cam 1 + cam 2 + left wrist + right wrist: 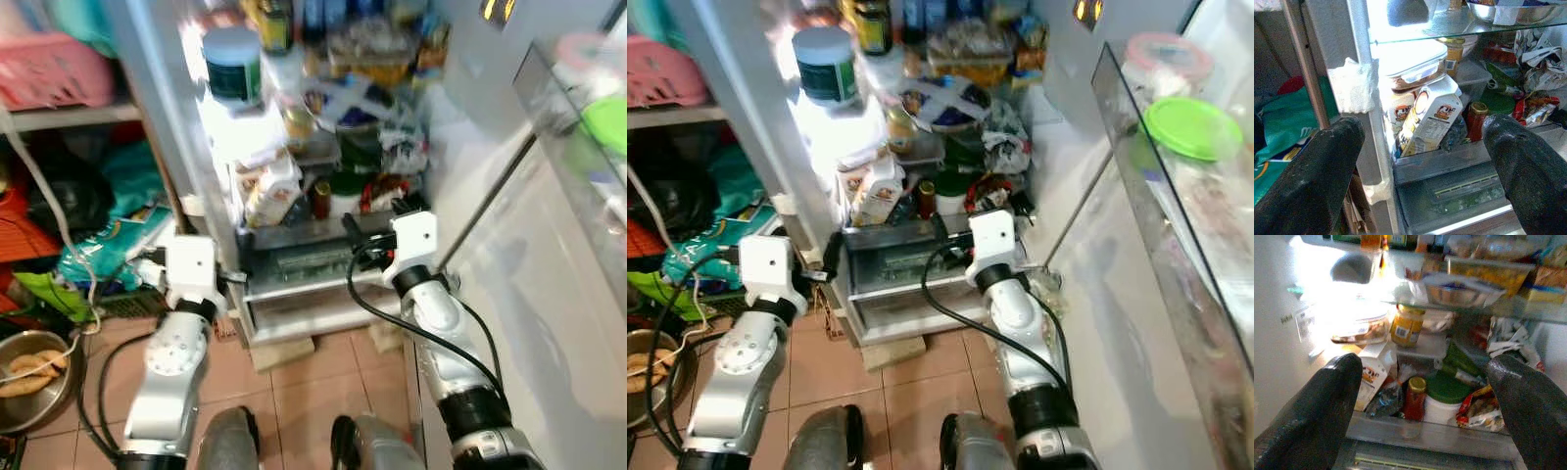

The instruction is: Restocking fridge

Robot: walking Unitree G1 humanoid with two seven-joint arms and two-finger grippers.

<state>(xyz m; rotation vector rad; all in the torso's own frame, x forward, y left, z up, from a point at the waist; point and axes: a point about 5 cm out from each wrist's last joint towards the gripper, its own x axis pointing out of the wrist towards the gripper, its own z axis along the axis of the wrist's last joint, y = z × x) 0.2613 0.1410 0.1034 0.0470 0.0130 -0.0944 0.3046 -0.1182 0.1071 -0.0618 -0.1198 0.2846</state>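
Gaping empty, both grippers (pixel 1422 161) (pixel 1422 401) face fridge (pixel 294 294).

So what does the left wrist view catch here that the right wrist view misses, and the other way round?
Left wrist view alone: green bag outside the fridge, white padding on the fridge's edge, and the crisper drawer front. Right wrist view alone: white tub with a green lid. Both share the tilted milk carton, red jar and yellow jar, framed between open black fingers.
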